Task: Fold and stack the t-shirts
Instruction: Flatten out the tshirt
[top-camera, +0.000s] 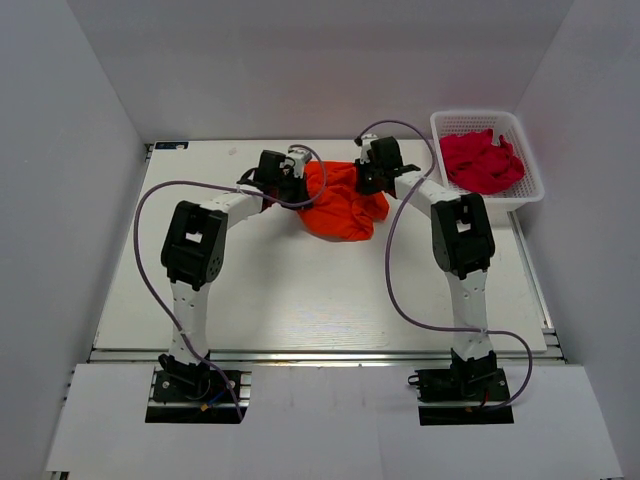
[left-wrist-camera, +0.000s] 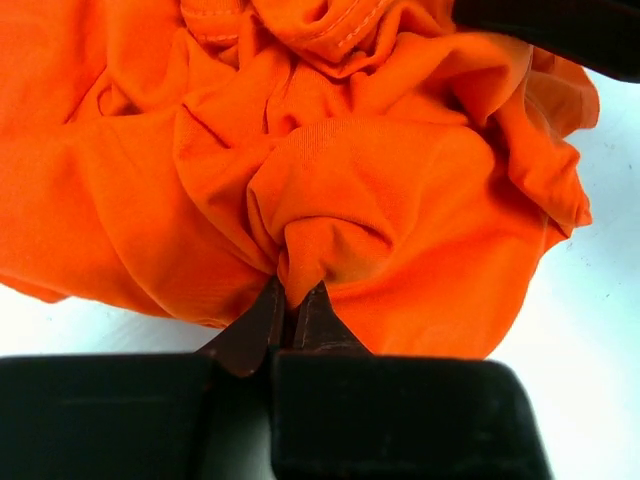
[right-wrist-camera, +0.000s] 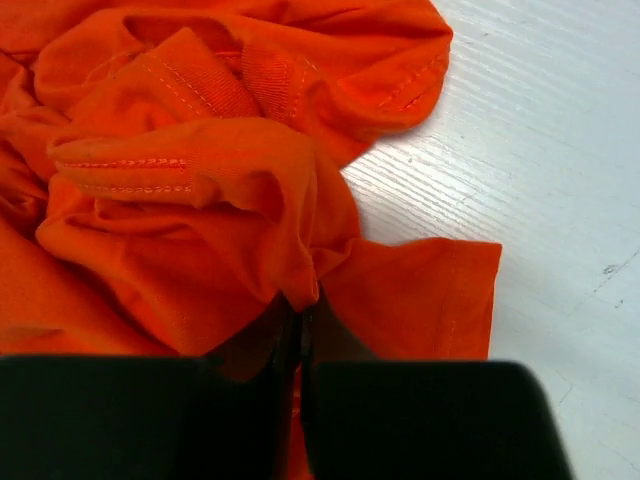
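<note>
1. We look down on a white-painted, wood-grained table. Two black-and-white robot arms are bolted at its near edge, and both reach toward the far side.
2. A crumpled orange fabric t-shirt lies in a loose heap at the far middle of the table, between the ends of the two arms.
3. The left gripper meets the left edge of the heap. In the left wrist view, its black fingers are pressed together, with a bunched fold of the orange cloth pinched between the tips. The fabric puckers into radiating creases just above them.
4. The right gripper meets the far right edge of the heap. In the right wrist view, its black fingers are closed almost tip to tip, clamping a fold of the same shirt. A stitched hem and a ribbed band show above the fold. To the right, a flatter flap of the shirt rests on the bare table.
5. A white plastic mesh basket sits at the far right corner of the table, apart from the orange shirt.
6. Inside the basket lies a bunched crimson-pink fabric garment.
</note>
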